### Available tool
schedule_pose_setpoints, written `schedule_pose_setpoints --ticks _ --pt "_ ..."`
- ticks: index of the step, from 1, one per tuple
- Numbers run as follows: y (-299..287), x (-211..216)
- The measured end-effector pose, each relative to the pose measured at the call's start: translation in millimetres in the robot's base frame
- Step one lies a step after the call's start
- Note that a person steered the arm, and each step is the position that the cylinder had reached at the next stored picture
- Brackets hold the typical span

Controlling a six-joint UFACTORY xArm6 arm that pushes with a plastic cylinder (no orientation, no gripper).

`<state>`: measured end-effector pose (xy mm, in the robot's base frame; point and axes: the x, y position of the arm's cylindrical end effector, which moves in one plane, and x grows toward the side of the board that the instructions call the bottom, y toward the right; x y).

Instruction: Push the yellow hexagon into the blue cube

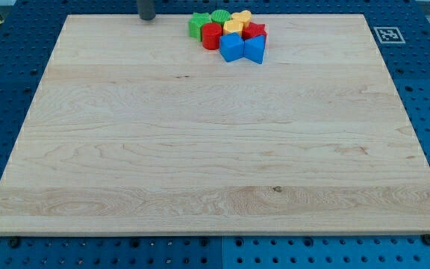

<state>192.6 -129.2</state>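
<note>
**Blocks crowding the top edge**

The tip (147,19) is resting at the wooden board's (200,149) top edge, left of the cluster, holding nothing. The yellow hexagon (233,26) is sitting just above the blue cube (231,47), touching it. Smooth, pale-grained wood is stretching open below.

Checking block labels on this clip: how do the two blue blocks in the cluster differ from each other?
The blue cube sits toward the view's left and shows a squarish top face; the blue triangular block sits to its right and narrows to a wedge. The cube borders the red cylinder; the triangular block borders the red star-like block. Both are the same blue, touch each other, and form the cluster's bottom edge. My tip is off to the cluster's left.
</note>
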Motion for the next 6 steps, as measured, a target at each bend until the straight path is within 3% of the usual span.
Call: schedule_pose_setpoints --ticks 2,3,4,6 --pt "131.5 0.6" --pt "165.2 29.1" --pt "163.4 83.8" --pt "142.8 99.3"
